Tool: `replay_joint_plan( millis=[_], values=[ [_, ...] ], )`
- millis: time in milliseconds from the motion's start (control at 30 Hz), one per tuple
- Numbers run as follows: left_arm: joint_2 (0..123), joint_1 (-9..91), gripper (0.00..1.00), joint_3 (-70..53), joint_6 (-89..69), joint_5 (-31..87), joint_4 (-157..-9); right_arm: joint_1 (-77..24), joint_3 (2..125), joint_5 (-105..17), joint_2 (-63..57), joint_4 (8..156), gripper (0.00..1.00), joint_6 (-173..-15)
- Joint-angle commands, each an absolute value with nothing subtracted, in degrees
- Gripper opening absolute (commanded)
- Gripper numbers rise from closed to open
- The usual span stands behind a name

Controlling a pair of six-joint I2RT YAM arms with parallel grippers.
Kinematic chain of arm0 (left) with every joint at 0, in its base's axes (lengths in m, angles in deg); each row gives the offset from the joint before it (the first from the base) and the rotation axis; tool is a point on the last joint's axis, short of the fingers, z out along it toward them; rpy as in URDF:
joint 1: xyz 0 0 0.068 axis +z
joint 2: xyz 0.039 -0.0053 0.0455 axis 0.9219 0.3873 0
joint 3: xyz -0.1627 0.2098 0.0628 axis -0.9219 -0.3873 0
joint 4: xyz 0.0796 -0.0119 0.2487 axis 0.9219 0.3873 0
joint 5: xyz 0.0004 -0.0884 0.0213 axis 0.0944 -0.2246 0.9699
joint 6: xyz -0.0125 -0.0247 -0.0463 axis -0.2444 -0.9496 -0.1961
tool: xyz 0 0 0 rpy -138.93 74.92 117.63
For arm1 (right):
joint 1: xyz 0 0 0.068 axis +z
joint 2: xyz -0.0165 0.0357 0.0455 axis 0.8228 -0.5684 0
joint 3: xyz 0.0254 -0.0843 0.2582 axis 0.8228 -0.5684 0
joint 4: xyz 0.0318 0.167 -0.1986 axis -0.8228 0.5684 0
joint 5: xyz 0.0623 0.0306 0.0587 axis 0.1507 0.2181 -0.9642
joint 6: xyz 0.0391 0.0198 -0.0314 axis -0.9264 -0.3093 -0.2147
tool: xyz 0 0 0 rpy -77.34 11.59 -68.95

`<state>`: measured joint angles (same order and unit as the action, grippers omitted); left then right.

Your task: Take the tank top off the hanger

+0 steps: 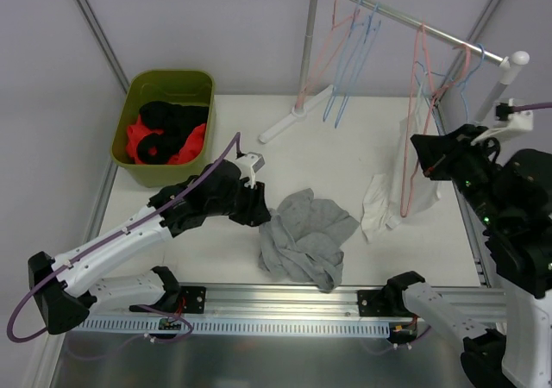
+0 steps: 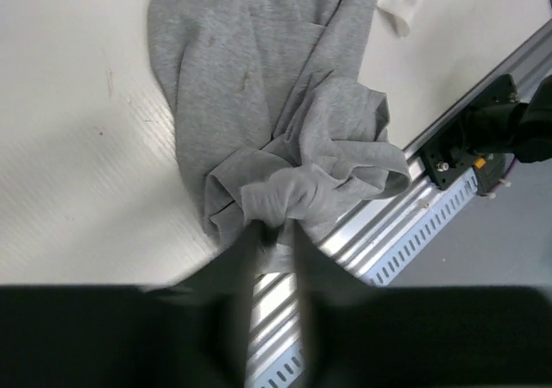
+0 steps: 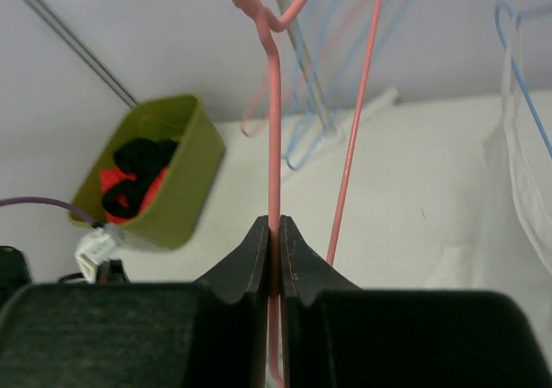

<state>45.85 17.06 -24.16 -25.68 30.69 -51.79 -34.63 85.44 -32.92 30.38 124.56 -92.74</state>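
Note:
The grey tank top (image 1: 306, 237) lies crumpled on the table near the front rail, off any hanger. My left gripper (image 1: 259, 211) is at its left edge. In the left wrist view its fingertips (image 2: 274, 228) are parting at a bunched fold of the tank top (image 2: 259, 86), with only a narrow gap between the fingers. My right gripper (image 1: 420, 159) is raised at the right, shut on the wire of a pink hanger (image 1: 417, 103) that hangs from the rack rail (image 1: 405, 17). In the right wrist view the pink hanger (image 3: 273, 129) runs straight up from between the shut gripper (image 3: 274, 224).
A white garment (image 1: 377, 205) hangs beside the pink hanger and trails onto the table. Empty blue hangers (image 1: 349, 69) and a pink one (image 1: 332, 43) hang on the rail. A green bin (image 1: 168, 76) with red and black clothes stands at the back left.

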Motion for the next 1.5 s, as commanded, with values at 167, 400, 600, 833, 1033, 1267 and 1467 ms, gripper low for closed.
replay_joint_plan(
  millis=[167,400,600,833,1033,1267,1467],
  values=[
    [47.67,17.29,0.99,-18.5,-24.81,34.36,-50.91,-35.94,82.79,-26.24,22.37,129.42,0.0,-91.77],
    [45.47,17.29,0.99,-16.21,-23.58,34.19,-47.83,-40.24,90.34,-25.1,11.13,122.39,0.0,-90.45],
    [42.84,17.29,0.99,-16.65,-23.05,32.78,-46.07,-41.48,92.21,-23.34,1.89,114.57,0.0,-90.02],
    [42.39,17.29,0.99,-15.86,-21.64,27.06,-45.37,-41.48,93.7,-19.73,-7.34,108.94,0.0,-93.69],
    [43.18,17.29,0.99,-14.63,-21.55,26.02,-45.28,-41.57,93.96,-17.01,-11.56,104.63,0.0,-95.81],
    [44.76,17.2,0.99,-13.84,-21.46,26.1,-45.28,-41.22,93.97,-18.06,-14.37,104.01,0.0,-98.71],
    [49.86,16.59,0.99,-10.68,-21.82,25.22,-45.28,-39.28,93.96,-19.73,-15.61,103.75,0.12,-99.42]
  ],
)
